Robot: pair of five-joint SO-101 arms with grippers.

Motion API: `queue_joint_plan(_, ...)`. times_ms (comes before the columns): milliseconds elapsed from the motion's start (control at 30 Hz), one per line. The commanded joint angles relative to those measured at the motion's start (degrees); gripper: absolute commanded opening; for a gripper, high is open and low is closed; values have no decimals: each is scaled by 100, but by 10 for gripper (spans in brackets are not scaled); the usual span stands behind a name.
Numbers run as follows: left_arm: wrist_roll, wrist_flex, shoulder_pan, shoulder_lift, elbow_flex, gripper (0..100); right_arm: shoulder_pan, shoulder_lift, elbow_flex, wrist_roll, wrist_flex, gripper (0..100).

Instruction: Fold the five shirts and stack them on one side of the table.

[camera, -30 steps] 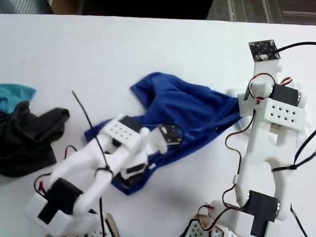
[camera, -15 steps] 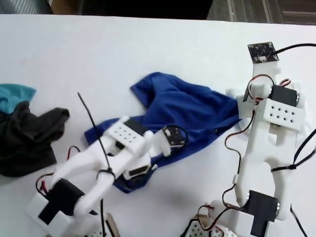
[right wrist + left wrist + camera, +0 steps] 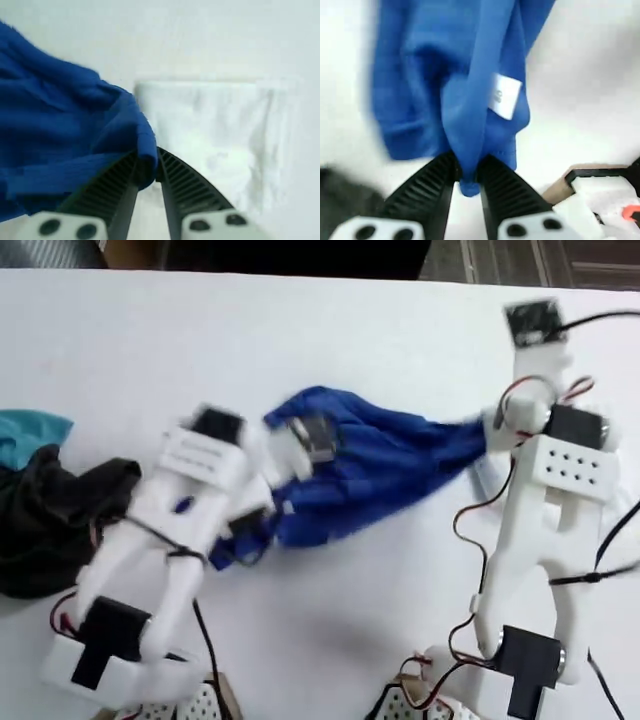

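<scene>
Mid-table, the blue shirt (image 3: pixel 380 465) is strung between my pincers. My left gripper (image 3: pixel 468 167) pinches a bunched fold by the label, and my right gripper (image 3: pixel 147 162) pinches a corner at the right. That right bite looks thin, so a hard pull could slip it. At the far left a dark shirt (image 3: pixel 60 510) lies heaped and a teal shirt (image 3: pixel 30 432) is cut off by the edge. I can't make out five.

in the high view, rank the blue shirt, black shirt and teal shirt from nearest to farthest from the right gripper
1. blue shirt: its right-hand tip is pinched in the right gripper.
2. black shirt: far over on the left, one sleeve reaching toward the middle.
3. teal shirt: at the left edge, just past the black one.
</scene>
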Motion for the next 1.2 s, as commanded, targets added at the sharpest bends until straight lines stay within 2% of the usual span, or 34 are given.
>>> queue_joint_plan(0, -44, 448, -545, -325, -1965, 24, -57, -426, -1486, -18, 198, 20)
queue_joint_plan(267, -9, 431, -703, -826, -3169, 24, -22, -444, -3297, -18, 242, 20)
queue_joint_plan(467, 0, 431, -695, -1398, -3354, 24, -295, -831, -3842, -9, 1376, 20)
queue_joint_plan(600, -35, 422, -580, -1407, -2475, 25, -374, -1147, -3824, -9, 2018, 20)
queue_joint_plan(800, -325, 123, 35, -870, -330, 25, -365, -1147, -3191, -9, 2185, 20)
queue_joint_plan(967, -343, -554, 185, -273, 804, 26, -330, -1200, -1679, -9, 1490, 21)
queue_joint_plan(1167, -325, -721, 141, -18, 910, 27, -338, -1209, -703, -9, 857, 21)
